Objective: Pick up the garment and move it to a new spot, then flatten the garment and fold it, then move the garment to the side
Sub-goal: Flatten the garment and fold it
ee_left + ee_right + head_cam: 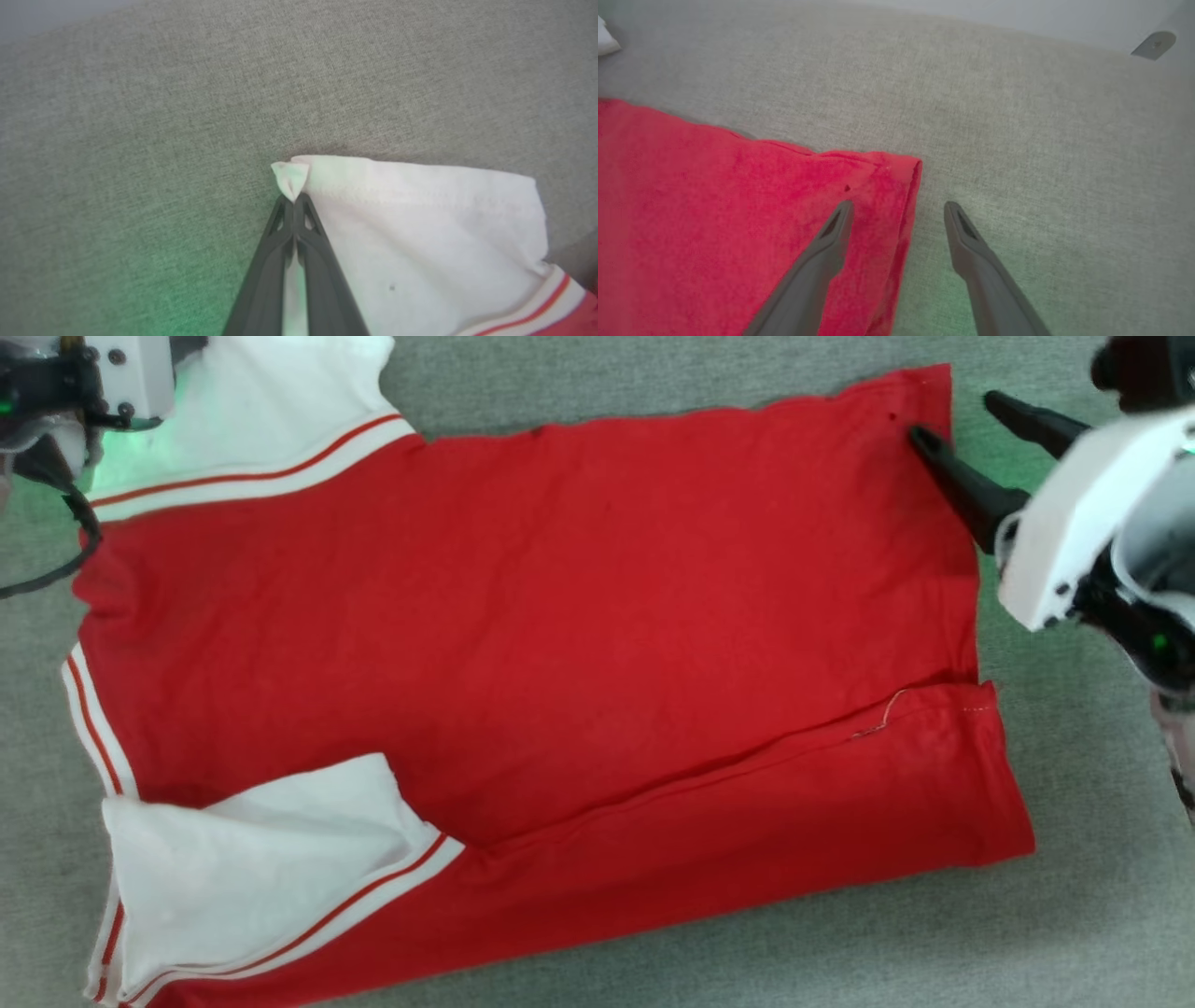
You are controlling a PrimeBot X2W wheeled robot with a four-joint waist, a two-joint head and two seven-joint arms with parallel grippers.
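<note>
The garment [523, 635], a red jersey with white sleeves and red-striped trim, lies spread on the grey fabric surface, its near long edge folded over. My left gripper [294, 201] is shut on the corner of the far white sleeve [420, 233], a small pinch of cloth sticking out past the tips. At the far right corner of the hem, my right gripper [952, 420] stands open. One finger rests over the red cloth [738, 210] and the other over bare surface, straddling the hem edge.
Grey woven fabric surface [1074, 915] surrounds the garment on all sides. A pale wall and a small grey bracket [1153, 44] show beyond the surface's far edge in the right wrist view.
</note>
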